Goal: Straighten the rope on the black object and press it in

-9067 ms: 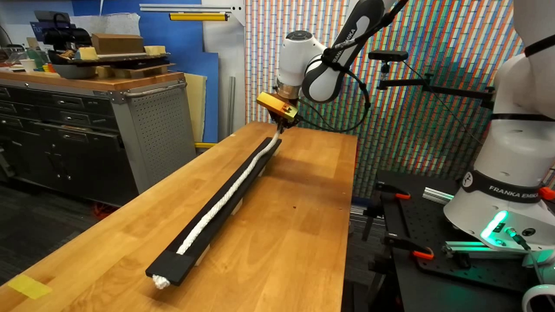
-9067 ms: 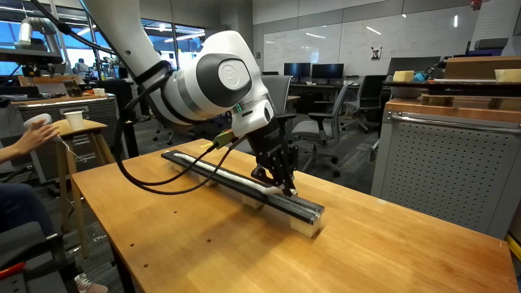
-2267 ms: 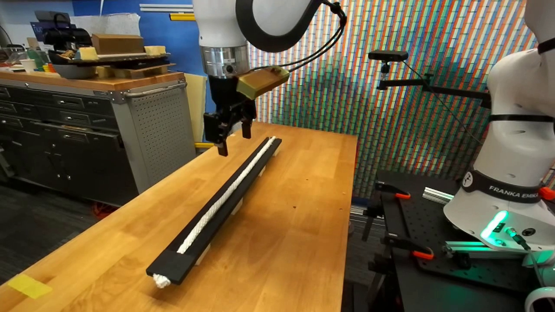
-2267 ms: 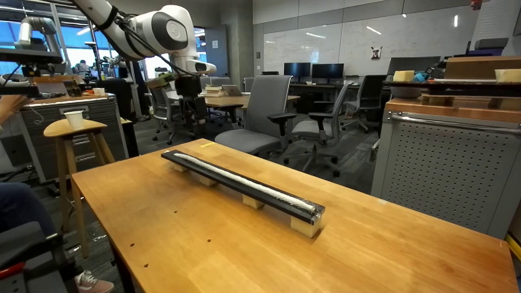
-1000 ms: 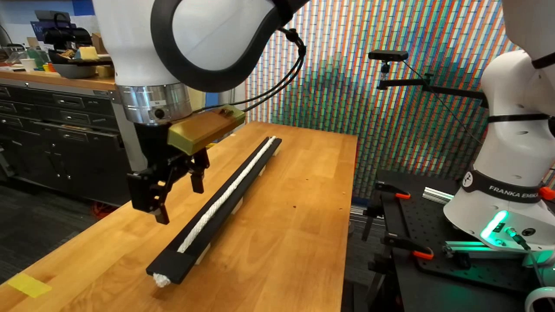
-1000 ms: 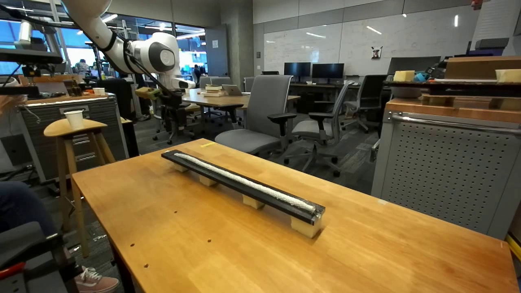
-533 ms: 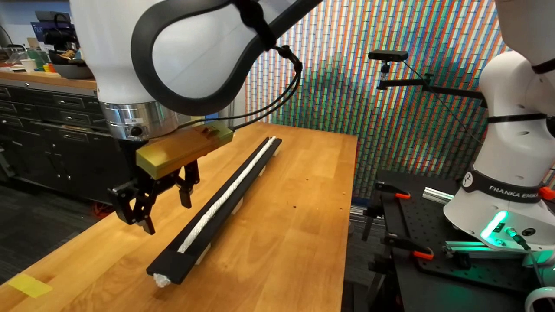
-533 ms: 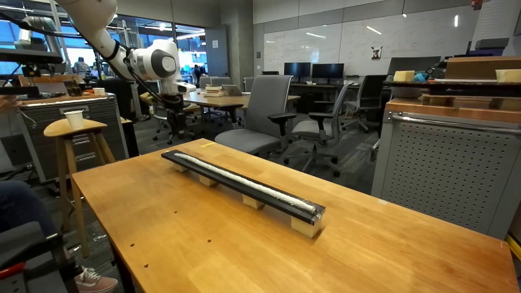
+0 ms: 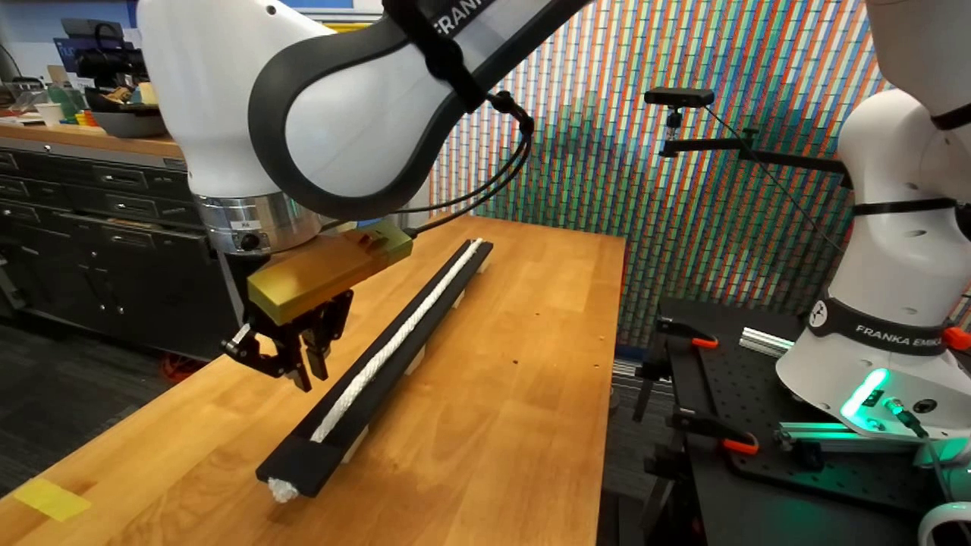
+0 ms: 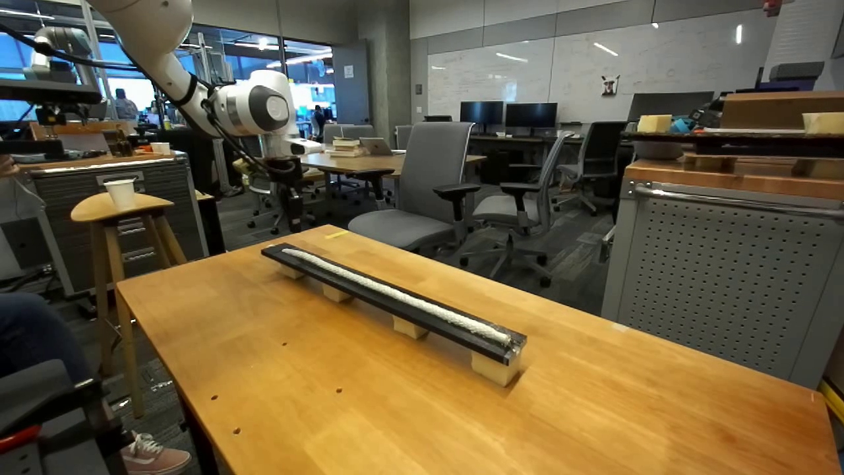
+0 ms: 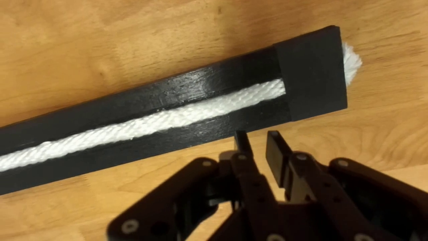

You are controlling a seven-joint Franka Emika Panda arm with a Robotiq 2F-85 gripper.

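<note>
The white rope (image 11: 167,117) (image 10: 395,293) runs nearly straight along the black object (image 9: 303,459), a long narrow bar. A black cap (image 11: 316,73) covers the rope near one end, and its frayed tip (image 9: 283,491) sticks out beyond. How deep the rope sits in the groove I cannot tell. Beside the bar, toward the capped end, my gripper (image 9: 312,382) hangs in the air, pointing down. In the wrist view the gripper (image 11: 256,134) has a narrow gap between its fingers, with only table showing through. It touches neither rope nor bar.
Pale blocks (image 10: 494,369) prop the bar above the wooden table (image 9: 516,425). Yellow tape (image 9: 51,500) marks a table corner. A drawer cabinet (image 9: 98,250) and grey chairs (image 10: 432,191) stand past the table's edge.
Earlier I gripped the rope's far end; it now lies released along the bar. My gripper has come to the capped end, and its fingers have drawn much closer together within the last second.
</note>
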